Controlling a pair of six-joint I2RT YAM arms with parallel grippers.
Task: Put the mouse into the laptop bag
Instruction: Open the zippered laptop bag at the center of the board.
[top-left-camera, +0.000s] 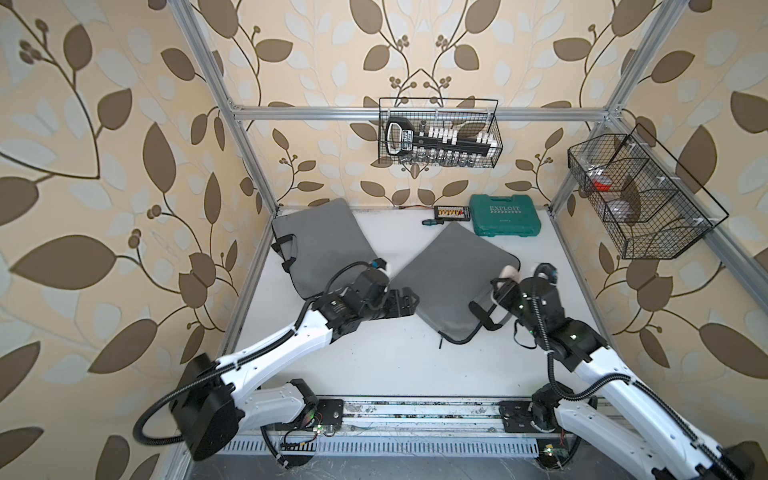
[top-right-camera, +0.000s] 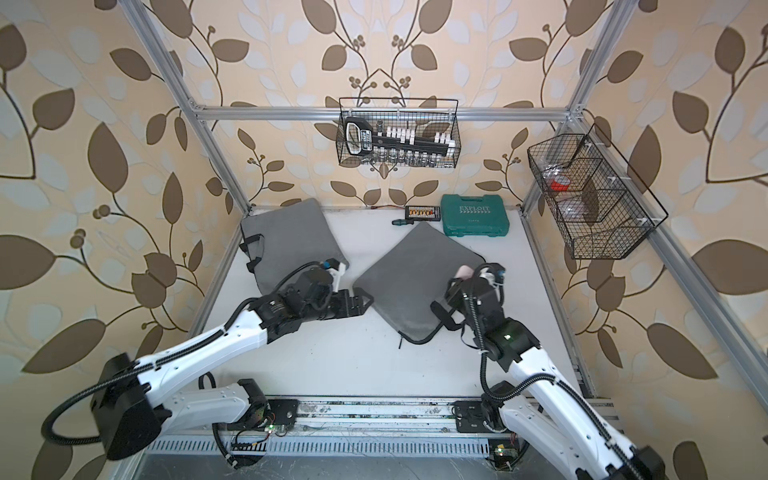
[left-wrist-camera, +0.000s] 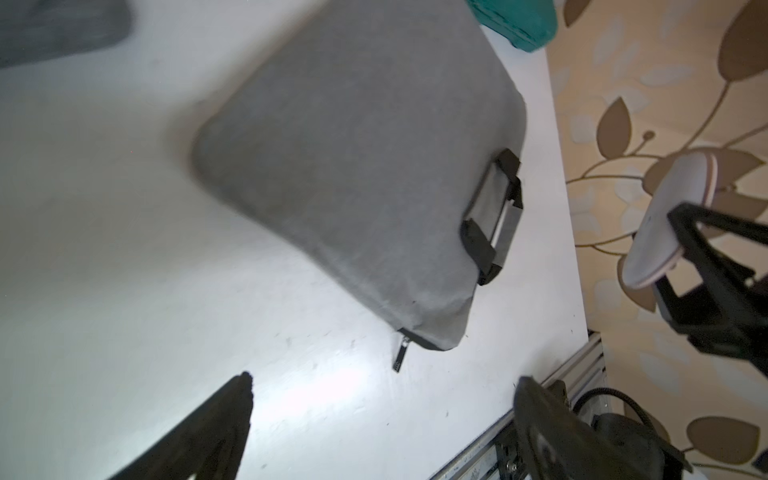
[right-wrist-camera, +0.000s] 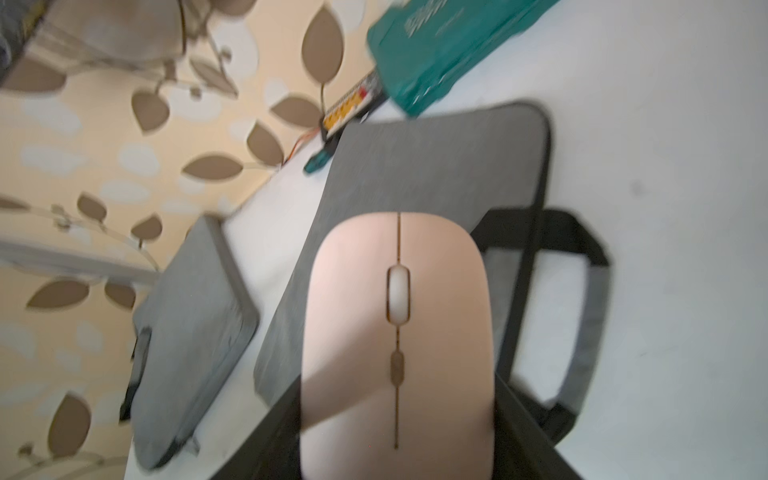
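Right gripper (right-wrist-camera: 397, 401) clasps the mouse (right-wrist-camera: 397, 291), hiding much of the laptop bag (right-wrist-camera: 436, 166)

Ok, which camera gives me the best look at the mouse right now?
The right wrist view: the mouse fills the frame, wheel side showing, clamped in the right gripper. The left wrist view shows it edge-on, small. In both top views only a pink tip shows past the gripper.
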